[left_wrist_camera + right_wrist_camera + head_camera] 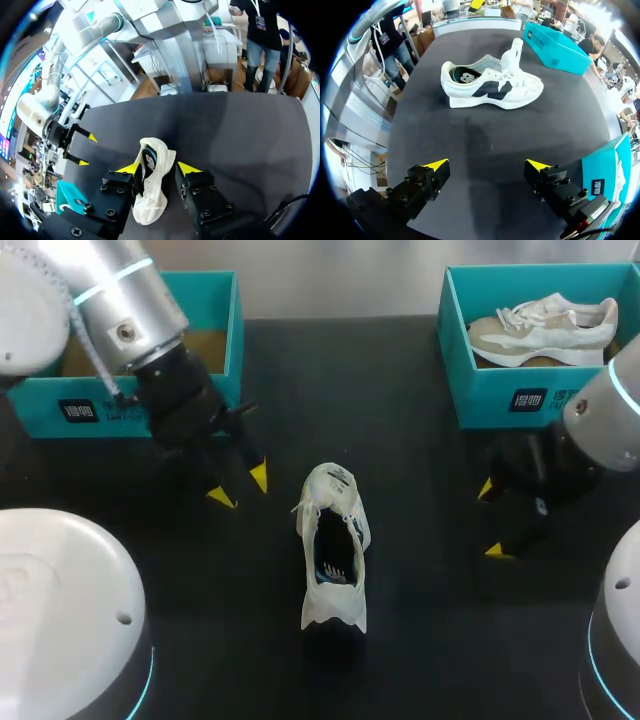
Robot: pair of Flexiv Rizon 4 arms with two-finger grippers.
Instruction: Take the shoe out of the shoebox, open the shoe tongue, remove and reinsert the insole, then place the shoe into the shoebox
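The white shoe (335,540) stands on the table (420,640) between the left gripper (240,487) and right gripper (491,520) (the left half open, the right spread wide, both holding nothing), touching neither.

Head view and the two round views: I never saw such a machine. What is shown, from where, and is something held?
This is a robot with two arms. The head view looks down from above; each round view comes from a camera on one wrist. On the table lies a white shoe. At the far corners stand the left box and the right box, which holds a second shoe. The left gripper and right gripper stand open on either side of the shoe. Nothing is held.
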